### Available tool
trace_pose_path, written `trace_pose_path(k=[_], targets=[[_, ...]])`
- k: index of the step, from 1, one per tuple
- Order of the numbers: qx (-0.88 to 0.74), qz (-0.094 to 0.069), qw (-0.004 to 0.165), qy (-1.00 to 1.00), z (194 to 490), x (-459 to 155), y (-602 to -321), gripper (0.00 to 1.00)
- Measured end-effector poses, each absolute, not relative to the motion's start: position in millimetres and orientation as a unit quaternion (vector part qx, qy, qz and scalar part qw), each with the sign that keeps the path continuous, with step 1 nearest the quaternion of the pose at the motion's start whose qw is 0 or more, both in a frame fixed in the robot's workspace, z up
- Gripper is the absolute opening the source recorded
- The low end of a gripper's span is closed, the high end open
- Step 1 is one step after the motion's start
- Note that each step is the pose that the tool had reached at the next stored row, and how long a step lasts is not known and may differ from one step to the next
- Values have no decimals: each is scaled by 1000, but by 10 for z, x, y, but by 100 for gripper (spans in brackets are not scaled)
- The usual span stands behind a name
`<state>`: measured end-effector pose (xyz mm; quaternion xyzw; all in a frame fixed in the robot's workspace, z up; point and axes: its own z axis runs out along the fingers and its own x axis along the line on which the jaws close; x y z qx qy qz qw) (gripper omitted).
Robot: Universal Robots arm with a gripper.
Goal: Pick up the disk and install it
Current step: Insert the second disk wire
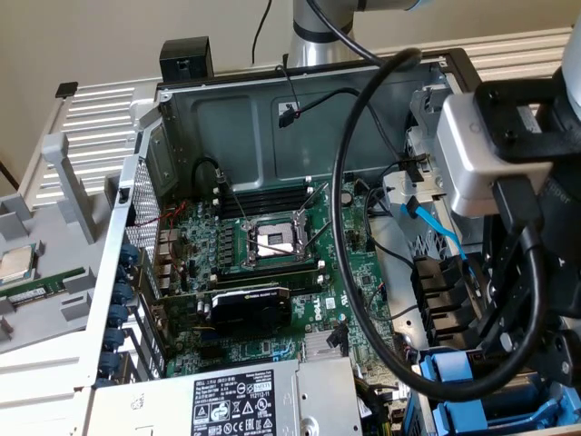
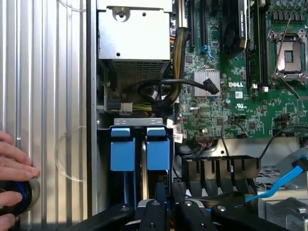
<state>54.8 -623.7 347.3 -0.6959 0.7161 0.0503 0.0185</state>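
Blue carriers sit in their bay — can't tell if the hand [image 2: 161, 204] grips anything; exterior view hides this.

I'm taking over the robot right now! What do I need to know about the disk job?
The gripper is low over the drive bay, right by the two blue carriers. I cannot tell if it grips anything.
The disk: no labelled face is in sight. The blue carriers stand side by side in the bay, beside the power supply. I cannot tell which one holds it.
Done: the arm has reached the bay.
Left: a seated disk is not confirmed, so treat the install as unfinished.
Careful: a person's hand rests on a round black knob beside the case.
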Motion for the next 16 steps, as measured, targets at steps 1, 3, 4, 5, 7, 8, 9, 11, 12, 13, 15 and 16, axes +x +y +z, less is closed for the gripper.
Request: trace_pose_path(k=[1, 3, 4, 5, 7, 8, 9, 11, 12, 13, 15, 16], targets=[[-696, 50, 19, 716, 3471, 549, -6237, 16], [-695, 50, 19, 717, 3470, 550, -6237, 16], [-695, 50, 19, 717, 3470, 553, -6237, 16], [-695, 50, 19, 717, 3469, 553, -6237, 16], [-695, 50, 19, 717, 3468, 554, -6237, 16], [-695, 50, 19, 717, 3468, 554, -6237, 16], [-695, 50, 19, 717, 3466, 554, -6237, 16], [-695, 50, 19, 717, 3462, 554, -6236, 16], [-695, 50, 19, 717, 3461, 554, -6236, 16], [-695, 50, 19, 717, 3459, 554, -6235, 16], [-695, 50, 19, 717, 3459, 555, -6231, 16], [-695, 50, 19, 717, 3459, 554, -6231, 16]])
